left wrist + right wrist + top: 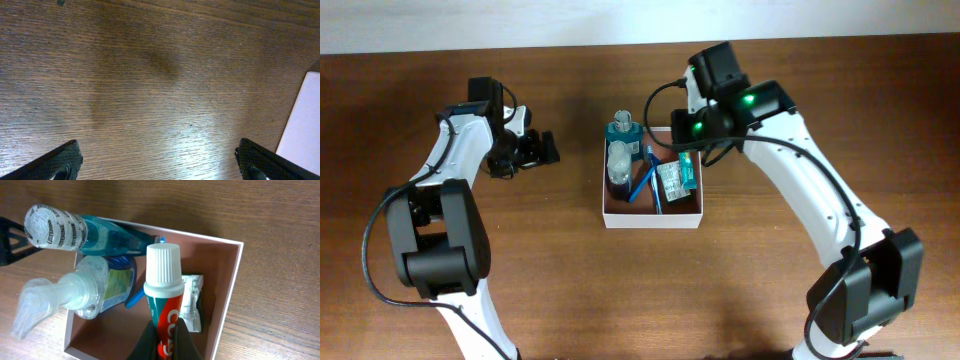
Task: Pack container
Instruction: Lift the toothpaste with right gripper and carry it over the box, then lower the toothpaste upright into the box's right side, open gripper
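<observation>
The container [652, 221] is a square white-walled box with a reddish-brown inside, at the table's middle. It holds a teal mouthwash bottle [623, 129], a clear pump bottle [618, 164], a blue toothbrush [644, 182] and a small packet [669, 181]. My right gripper [695, 152] is shut on a green and red toothpaste tube [163, 297] with a white cap, held over the container's inside [227, 300]. My left gripper [534, 148] is open and empty over bare table, left of the container. Its fingers [162, 165] are spread wide.
The dark wooden table [550, 270] surrounds the container. In the left wrist view the container's white wall [302, 125] shows at the right edge. In the right wrist view the mouthwash bottle [85, 230] and the pump bottle [85, 292] fill the container's left side.
</observation>
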Robot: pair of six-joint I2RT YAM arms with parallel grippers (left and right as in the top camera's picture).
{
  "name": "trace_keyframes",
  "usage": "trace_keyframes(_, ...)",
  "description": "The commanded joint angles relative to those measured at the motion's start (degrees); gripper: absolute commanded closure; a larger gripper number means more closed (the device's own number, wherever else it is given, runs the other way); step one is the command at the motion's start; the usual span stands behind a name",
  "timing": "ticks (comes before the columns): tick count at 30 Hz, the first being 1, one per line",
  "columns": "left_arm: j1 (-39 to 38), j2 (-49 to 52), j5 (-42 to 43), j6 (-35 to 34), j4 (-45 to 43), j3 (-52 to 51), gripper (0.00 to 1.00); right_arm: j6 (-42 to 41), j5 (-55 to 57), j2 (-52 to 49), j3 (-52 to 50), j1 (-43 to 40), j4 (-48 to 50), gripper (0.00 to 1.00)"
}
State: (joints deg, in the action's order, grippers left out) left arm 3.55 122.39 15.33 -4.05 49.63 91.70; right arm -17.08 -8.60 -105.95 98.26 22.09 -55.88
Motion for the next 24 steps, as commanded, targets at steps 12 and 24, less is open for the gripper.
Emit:
trace_keyframes(12,0.1,-0.2,-0.2,0.7,-0.1,-0.2,0.01,-6.0,5.7,-6.2,-0.6,2.3,0.9,0.96)
trace_keyframes(24,0.1,-0.2,-0.2,0.7,-0.1,-0.2,0.01,-5.9,5.7,-11.0,-0.9,2.3,1.3,0.96)
